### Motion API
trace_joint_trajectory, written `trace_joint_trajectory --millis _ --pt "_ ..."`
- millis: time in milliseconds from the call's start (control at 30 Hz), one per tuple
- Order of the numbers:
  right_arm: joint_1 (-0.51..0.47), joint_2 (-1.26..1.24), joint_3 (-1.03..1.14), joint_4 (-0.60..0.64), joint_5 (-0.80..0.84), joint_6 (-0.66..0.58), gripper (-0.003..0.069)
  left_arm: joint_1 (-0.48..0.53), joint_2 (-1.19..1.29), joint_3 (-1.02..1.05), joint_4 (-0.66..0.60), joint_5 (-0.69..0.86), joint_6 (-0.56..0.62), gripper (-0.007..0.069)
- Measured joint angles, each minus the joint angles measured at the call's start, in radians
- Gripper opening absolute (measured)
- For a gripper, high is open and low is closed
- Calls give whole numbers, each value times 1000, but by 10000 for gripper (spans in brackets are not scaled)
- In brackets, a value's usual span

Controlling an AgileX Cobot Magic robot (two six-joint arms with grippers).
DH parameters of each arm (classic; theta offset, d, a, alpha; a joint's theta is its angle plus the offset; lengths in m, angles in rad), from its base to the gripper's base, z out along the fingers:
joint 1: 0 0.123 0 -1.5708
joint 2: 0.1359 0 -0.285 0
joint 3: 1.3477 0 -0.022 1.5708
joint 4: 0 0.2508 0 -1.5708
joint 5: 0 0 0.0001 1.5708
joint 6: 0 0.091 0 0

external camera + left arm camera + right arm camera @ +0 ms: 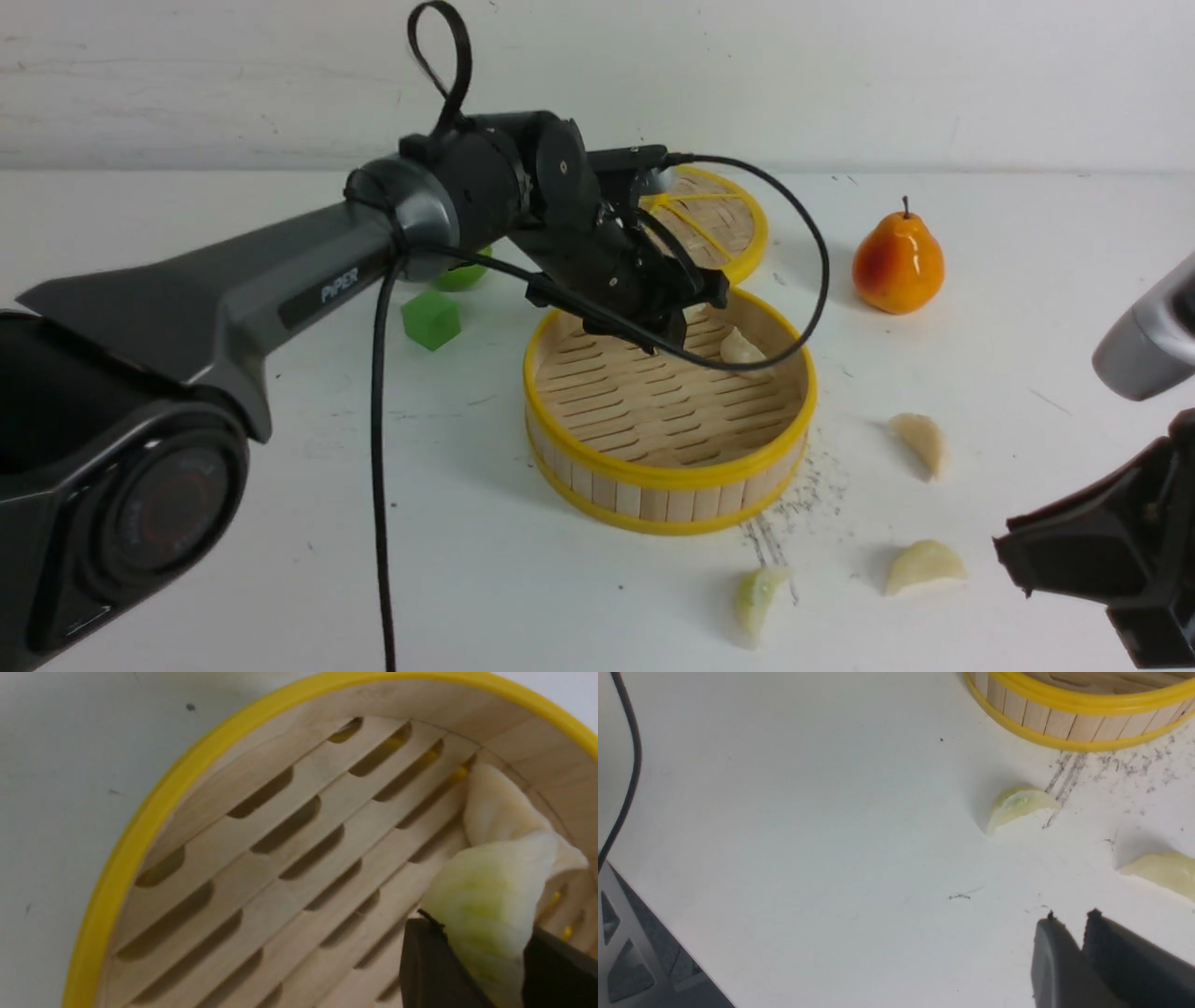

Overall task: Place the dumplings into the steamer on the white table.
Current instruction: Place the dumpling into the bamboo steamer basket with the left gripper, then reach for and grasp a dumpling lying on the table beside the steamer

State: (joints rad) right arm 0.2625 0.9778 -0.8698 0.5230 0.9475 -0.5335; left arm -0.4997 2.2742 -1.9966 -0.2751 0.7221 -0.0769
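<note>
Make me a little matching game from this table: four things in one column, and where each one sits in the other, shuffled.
Things:
1 pear
2 green cube
3 woven lid
4 greenish dumpling

Places:
a left of the steamer
b in the left gripper
c right of the steamer, farther back
d just behind the steamer

Pairs: 1-c, 2-a, 3-d, 4-b

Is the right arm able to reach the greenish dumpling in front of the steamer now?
Probably yes. The greenish dumpling lies alone on the white table, apart from the steamer, with only bare surface between it and the right hand. That hand holds nothing but looks shut, so it must open first.
</note>
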Motion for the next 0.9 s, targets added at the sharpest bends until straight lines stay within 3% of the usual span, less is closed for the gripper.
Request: trace_joint_trajectory --millis 233,433,500,567,733,900 --pt "0 0 0 -4 0 0 104 0 41 -5 44 -34 -1 218" --pt "0 0 0 -4 -24 0 104 0 7 -29 84 88 0 444" --pt "0 0 0 -4 -23 0 106 0 -32 -76 124 205 0 501" --pt "0 0 0 -4 -23 0 106 0 -60 -108 151 288 1 512" --pt "0 10 -4 12 -17 0 106 0 -228 -192 187 492 39 444" --pt "61 77 -84 19 28 9 78 0 -450 -98 185 521 43 211"
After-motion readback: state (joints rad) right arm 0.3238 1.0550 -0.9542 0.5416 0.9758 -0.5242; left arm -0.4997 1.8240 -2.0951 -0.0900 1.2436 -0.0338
